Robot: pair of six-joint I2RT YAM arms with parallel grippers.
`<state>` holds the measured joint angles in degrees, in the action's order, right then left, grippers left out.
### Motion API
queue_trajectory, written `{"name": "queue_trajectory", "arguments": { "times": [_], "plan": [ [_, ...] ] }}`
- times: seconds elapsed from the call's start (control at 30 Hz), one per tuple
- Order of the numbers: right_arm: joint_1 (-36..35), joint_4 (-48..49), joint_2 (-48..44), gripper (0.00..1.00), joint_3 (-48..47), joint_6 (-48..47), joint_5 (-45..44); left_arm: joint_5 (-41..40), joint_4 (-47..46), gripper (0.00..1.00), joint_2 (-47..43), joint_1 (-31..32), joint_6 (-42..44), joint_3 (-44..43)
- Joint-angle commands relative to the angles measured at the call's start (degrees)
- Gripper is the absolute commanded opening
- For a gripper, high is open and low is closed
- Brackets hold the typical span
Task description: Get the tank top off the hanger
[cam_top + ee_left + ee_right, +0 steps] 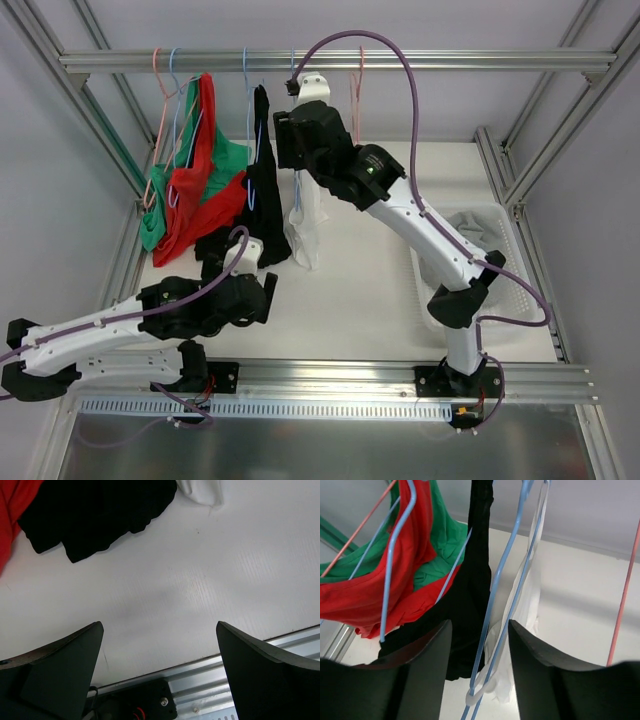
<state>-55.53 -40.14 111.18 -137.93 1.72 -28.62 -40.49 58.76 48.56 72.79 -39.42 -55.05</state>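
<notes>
Foreground, right wrist view: my right pincer, its two dark fingers standing at a middling gap, neither wide nor closed. The blue hanger runs between them at a slight slant. Background shows on both sides of its wire, so I judge that nothing is gripped yet.

On that hanger hangs the white tank top. I take it to be the garment in question, since it is the one this pincer is lined up on. It lies straight ahead of the fingers, just behind the wire and to its right in this view. Its long axis is vertical, with the straps on the hanger's arms, well below the rail and the hem down near the table.

Just beside it, on the left in this view, hangs a black garment. A red garment and a green garment hang farther off.

Left wrist view: my left pincer is fully wide and empty, low over the table. The white hem shows only at the top edge of this view, well apart from the fingers.

Reading: the right arm is much the nearer to the hanger, and the left arm is the nearer to the hem. The coming move appears to turn on the wire sitting squarely in the right gap, so that the hanger can be held high while the cloth is drawn off along its hanging axis. The black garment close alongside could snag.
</notes>
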Motion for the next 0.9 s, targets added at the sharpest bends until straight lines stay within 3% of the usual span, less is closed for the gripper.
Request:
{"name": "queue_trajectory", "arguments": {
  "times": [0.0,0.17,0.37,0.6,0.87],
  "plan": [
    [0.8,4.1,0.1,0.5,-2.5,-1.3,-5.5,-0.7,-0.4,0.99,-3.5,0.3,-0.3,0.0],
    [0.8,5.1,-0.1,0.21,-1.0,-0.1,-7.2,0.0,-0.5,0.99,-9.3,0.3,-1.1,0.9],
    [0.8,8.5,-2.3,0.0,3.7,2.4,-10.6,0.0,-0.6,0.99,-10.7,0.3,-1.4,1.0],
    [1.0,14.9,-4.4,0.0,6.3,0.9,-10.4,0.2,-0.6,0.99,-10.3,0.3,-1.4,1.1],
    [1.1,27.7,-10.8,0.0,17.0,-0.7,-8.8,0.5,-0.6,0.99,-9.4,0.3,-1.2,1.0]
  ]
}}
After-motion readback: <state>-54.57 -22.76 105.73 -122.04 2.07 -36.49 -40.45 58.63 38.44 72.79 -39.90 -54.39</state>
